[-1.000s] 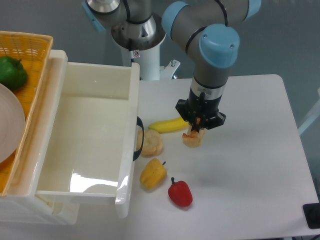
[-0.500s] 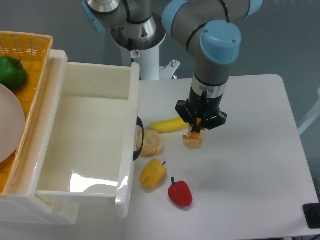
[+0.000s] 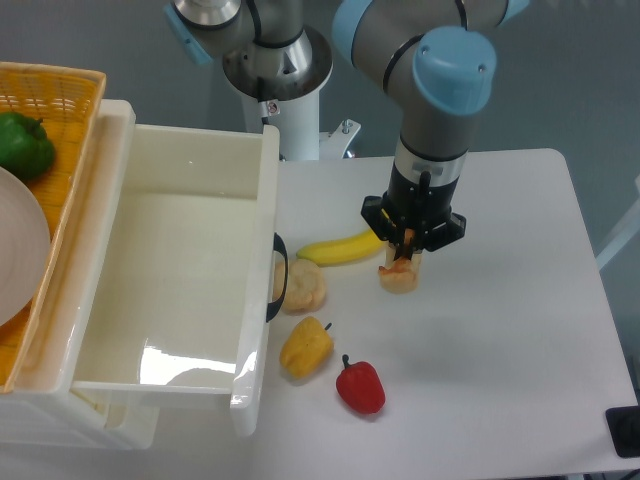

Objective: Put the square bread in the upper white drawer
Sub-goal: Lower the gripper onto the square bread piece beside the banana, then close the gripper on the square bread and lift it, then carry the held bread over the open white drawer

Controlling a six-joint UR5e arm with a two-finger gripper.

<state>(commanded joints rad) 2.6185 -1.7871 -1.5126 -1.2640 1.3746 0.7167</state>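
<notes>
The square bread [image 3: 400, 277], a small tan slice with an orange-brown crust, stands on edge between the fingers of my gripper [image 3: 404, 262], just right of the banana. The gripper points straight down and is shut on the slice, which is held well above the table top. The upper white drawer [image 3: 120, 340] is pulled open at the left and nothing lies in it. Its curved black handle [image 3: 280, 276] faces the table.
A yellow banana [image 3: 338, 248], a puffy tan bun [image 3: 303, 287], a yellow pepper [image 3: 305, 346] and a red pepper [image 3: 361, 386] lie between the drawer and the gripper. A woven yellow basket [image 3: 60, 95] at the far left holds a green pepper [image 3: 22, 145] and a white plate [image 3: 15, 250].
My gripper has shifted slightly to the right and the bread slice has moved with it. Nothing else has moved.
</notes>
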